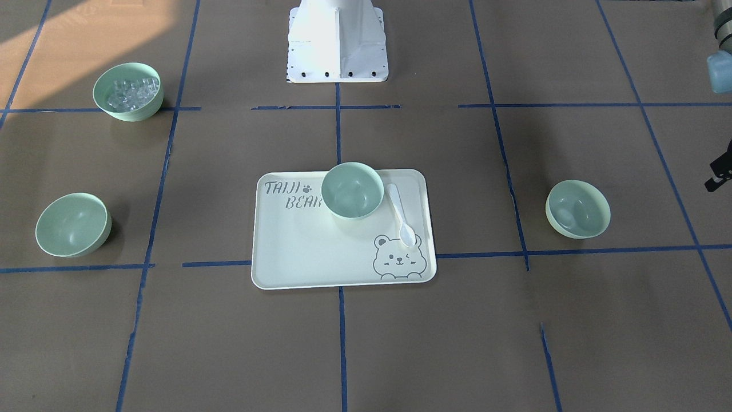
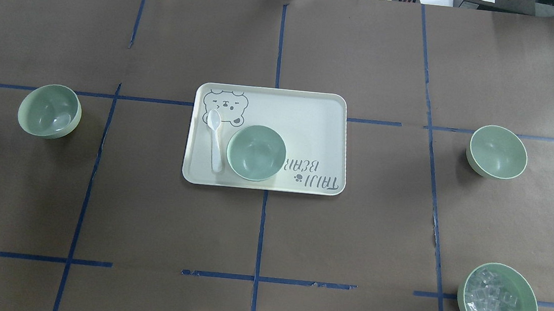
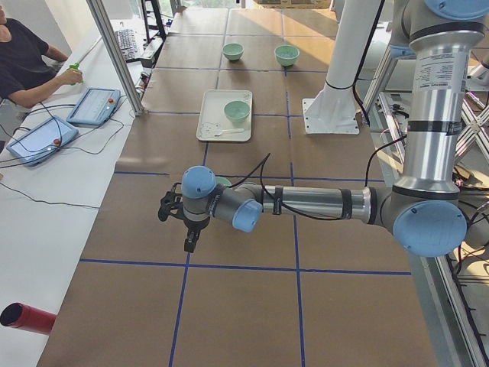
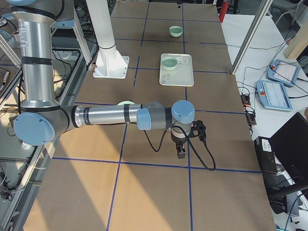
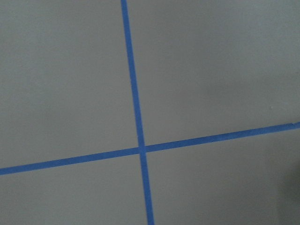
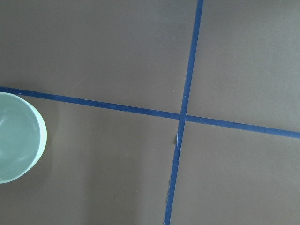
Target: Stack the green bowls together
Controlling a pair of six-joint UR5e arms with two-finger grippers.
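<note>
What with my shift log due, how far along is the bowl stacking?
Nothing is stacked yet: the three empty bowls stand apart, the middle bowl on the tray, the left bowl and the right bowl on the table. None is in hand. All the stacking is left.

3 green bowls [image 2: 50, 111] [image 2: 256, 152] [image 2: 498, 151], 1 bowl w/ ice cubes [image 2: 527, 306], 1 tray [image 2: 310, 123], 1 spoon [image 2: 215, 142]

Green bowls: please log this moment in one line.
tray bowl | left bowl | right bowl | none stacked, none held

Evenly bright, sharp; sunlight streaks the table [image 1: 86, 23].
</note>
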